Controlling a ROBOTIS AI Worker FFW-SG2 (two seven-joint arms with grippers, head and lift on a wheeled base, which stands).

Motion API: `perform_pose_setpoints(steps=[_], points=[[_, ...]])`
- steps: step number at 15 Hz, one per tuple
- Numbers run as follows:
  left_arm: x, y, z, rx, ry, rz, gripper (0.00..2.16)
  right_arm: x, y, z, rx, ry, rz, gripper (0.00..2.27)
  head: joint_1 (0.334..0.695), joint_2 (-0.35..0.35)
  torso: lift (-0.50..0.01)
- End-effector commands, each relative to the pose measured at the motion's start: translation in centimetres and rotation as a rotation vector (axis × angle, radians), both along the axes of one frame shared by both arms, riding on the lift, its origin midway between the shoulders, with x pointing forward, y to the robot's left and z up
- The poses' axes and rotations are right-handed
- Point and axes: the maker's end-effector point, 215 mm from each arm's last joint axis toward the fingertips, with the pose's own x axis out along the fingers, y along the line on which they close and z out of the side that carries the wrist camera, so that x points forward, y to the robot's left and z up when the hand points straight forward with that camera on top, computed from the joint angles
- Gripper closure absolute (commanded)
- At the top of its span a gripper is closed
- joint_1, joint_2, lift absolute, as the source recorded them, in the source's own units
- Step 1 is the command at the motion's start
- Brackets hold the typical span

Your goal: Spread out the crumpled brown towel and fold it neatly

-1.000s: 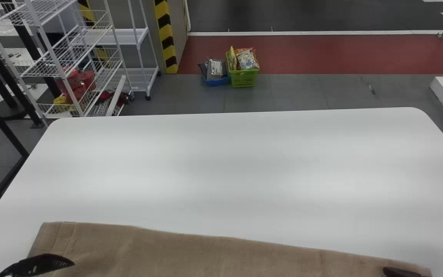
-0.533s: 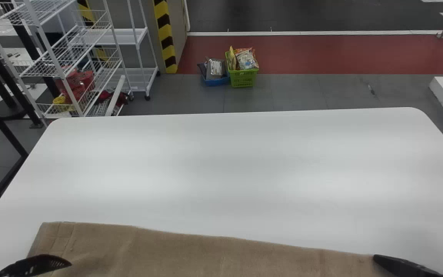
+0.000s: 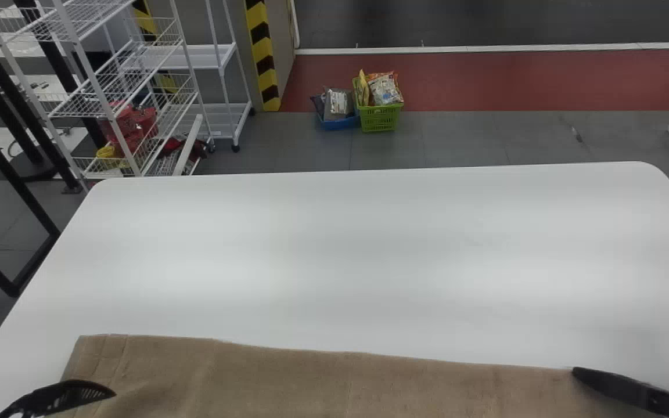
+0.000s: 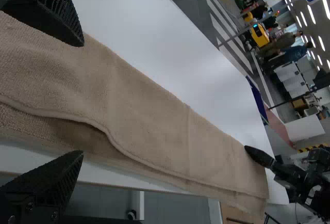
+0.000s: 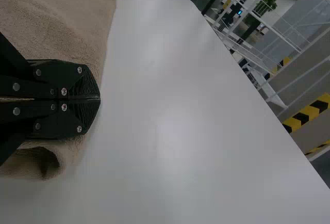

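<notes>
The white table (image 3: 358, 249) spreads widest, with the wire rack (image 3: 102, 105) standing on the floor beyond its far left corner. The brown towel (image 3: 334, 383) lies long and doubled along the table's near edge, layers slightly offset, its far hem slanting from near the left edge towards the right edge. Over the towel's left end, by the table's near left corner, the left gripper (image 3: 87, 393) hangs with its fingers wide apart, holding nothing. Towards the near right corner, the right gripper (image 3: 576, 373) is clenched on the towel's far hem, fingers pressed together, a small hollow curl (image 5: 44, 162) of cloth just beside them.
</notes>
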Motion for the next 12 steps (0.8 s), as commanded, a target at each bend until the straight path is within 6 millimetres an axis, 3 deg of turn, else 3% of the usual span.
perform_pose_setpoints(steps=[1, 5, 9, 12], points=[[0.0, -0.1, 0.0, -0.002, -0.001, 0.001, 0.07, -0.8, -0.2, 0.8, 0.046, 0.002, -0.019, 1.93, 0.695, 0.078, -0.128], [0.0, 0.2, 0.1, 0.001, -0.002, 0.007, 0.07, -2.8, -1.2, 2.2, 0.102, -0.003, -0.049, 1.93, 0.695, 0.075, -0.128], [0.0, 0.1, 0.1, 0.003, -0.001, 0.004, 0.07, -3.5, -1.4, 0.9, 0.085, 0.033, -0.053, 1.92, 0.695, 0.062, -0.128], [0.0, 0.1, 0.1, 0.003, -0.001, 0.004, 0.07, -2.6, -1.4, 0.4, 0.078, 0.040, -0.052, 1.92, 0.695, 0.060, -0.128]])
